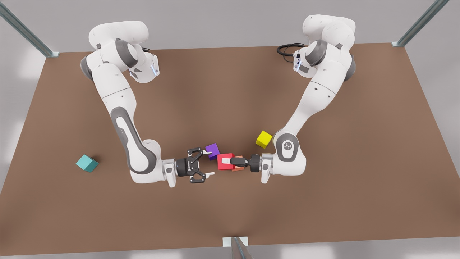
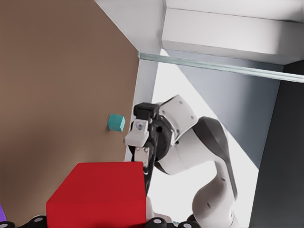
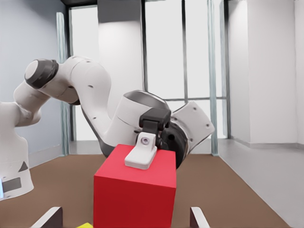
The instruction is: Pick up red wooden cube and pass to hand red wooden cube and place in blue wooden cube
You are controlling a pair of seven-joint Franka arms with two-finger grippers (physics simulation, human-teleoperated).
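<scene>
Red wooden cube (image 1: 224,161) clamped in left claw (image 1: 231,162), offered level toward right claw (image 1: 211,163), spread wide and empty, for handover.

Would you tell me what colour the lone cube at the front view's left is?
The cube is teal, best seen in the front view.

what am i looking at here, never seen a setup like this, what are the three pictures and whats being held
These are two simulated white robot arms on a brown table. The front view looks down from above; the other two pictures come from cameras on each arm's wrist. The left gripper, on the front view's right, is shut on a red cube. The right gripper, a black claw, faces it, open. Teal, purple, yellow and orange cubes lie on the table.
</scene>
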